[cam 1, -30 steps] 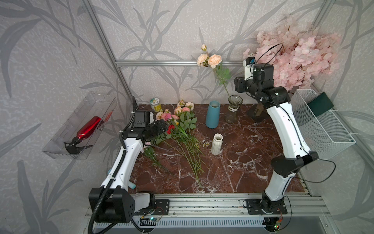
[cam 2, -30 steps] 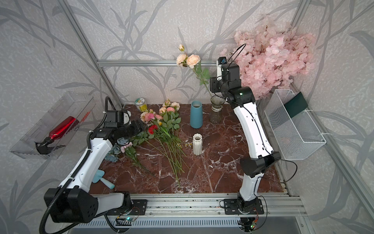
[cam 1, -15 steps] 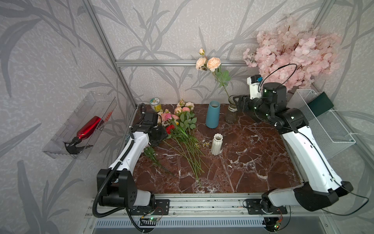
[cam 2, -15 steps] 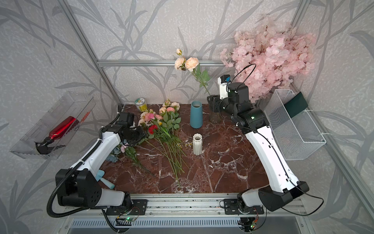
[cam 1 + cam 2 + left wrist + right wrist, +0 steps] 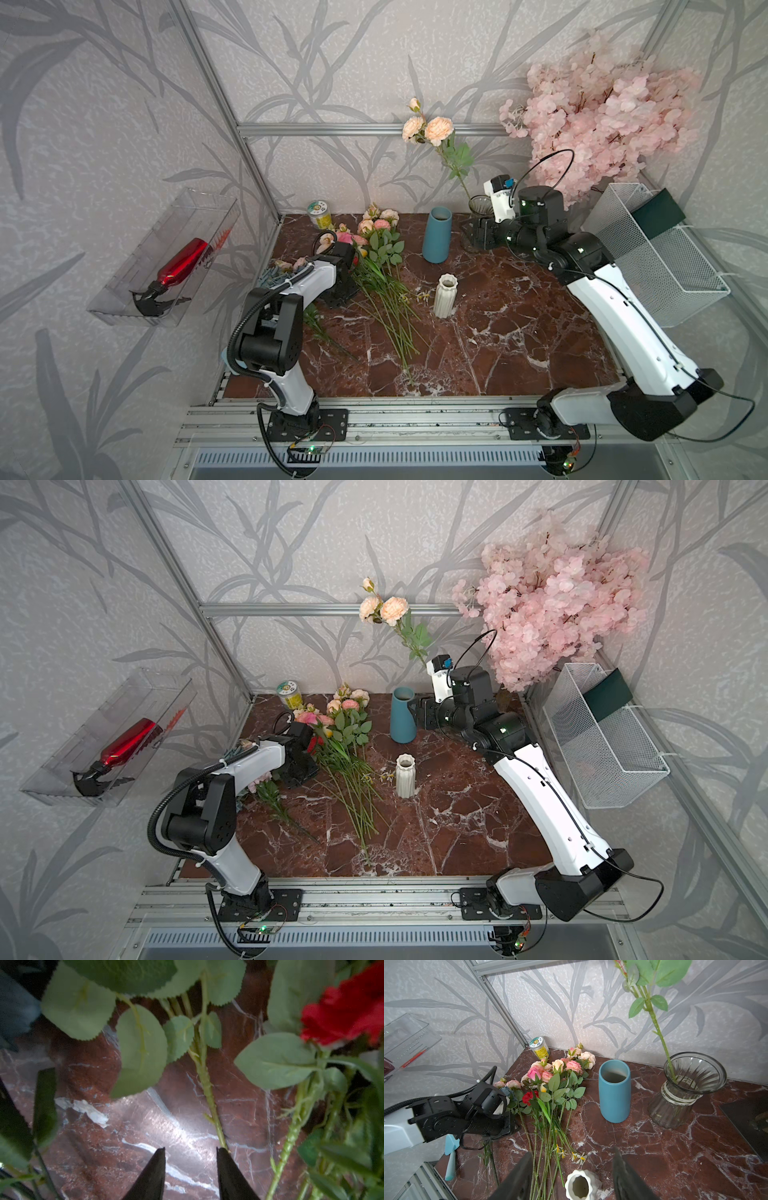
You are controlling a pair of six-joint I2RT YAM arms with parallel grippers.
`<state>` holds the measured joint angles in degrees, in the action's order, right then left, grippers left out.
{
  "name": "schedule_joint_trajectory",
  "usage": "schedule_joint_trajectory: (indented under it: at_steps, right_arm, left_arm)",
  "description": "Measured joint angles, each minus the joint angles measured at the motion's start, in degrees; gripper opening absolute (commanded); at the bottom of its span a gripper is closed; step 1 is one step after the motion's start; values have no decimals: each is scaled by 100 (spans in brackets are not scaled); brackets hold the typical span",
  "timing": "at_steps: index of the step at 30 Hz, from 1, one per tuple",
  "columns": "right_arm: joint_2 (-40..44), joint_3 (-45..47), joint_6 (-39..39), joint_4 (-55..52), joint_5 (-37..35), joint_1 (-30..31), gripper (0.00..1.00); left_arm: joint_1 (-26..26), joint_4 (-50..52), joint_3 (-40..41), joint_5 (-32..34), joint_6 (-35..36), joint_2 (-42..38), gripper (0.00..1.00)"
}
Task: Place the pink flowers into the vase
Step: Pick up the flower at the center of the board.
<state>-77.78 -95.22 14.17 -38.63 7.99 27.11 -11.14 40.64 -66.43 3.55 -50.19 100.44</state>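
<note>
Found pink flowers (image 5: 376, 226) heaped flat on the counter (image 5: 498, 332), heads toward the back wall (image 5: 353, 174), stems toward the front edge; one spray (image 5: 428, 129) upright in the glass vase (image 5: 683, 1093). Noted left hand (image 5: 190, 1150) nearer, low over the stems, parted, gripping nothing, one stem (image 5: 209, 1095) beside a fingertip (image 5: 227, 1167). Noted right hand (image 5: 572, 1151) parted, empty, near the vase.

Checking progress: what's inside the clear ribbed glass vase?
One green-stemmed peach-pink flower spray stands tilted in the clear ribbed glass vase. The ribbed glass blurs the stem's lower end.
</note>
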Motion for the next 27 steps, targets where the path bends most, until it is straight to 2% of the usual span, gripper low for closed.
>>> schedule_joint_trajectory:
  at_steps: [12, 14, 18, 20, 27]
  right_arm:
    - [127, 28, -2, 111, 111, 0, 61]
    - [127, 28, -2, 116, 118, 0, 61]
    - [127, 68, 0, 153, 192, -7, 61]
    - [127, 85, 0, 155, 240, -7, 61]
    - [125, 85, 0, 195, 409, -7, 61]
  left_arm:
    - [-17, -273, -282, 459, -149, 595, 36]
    - [-17, -332, -299, 503, -153, 710, 31]
    - [-28, -402, -308, 588, -203, 798, 9]
    - [-48, -461, -308, 621, -210, 798, 2]
    - [-323, -636, -308, 890, -166, 728, 0]
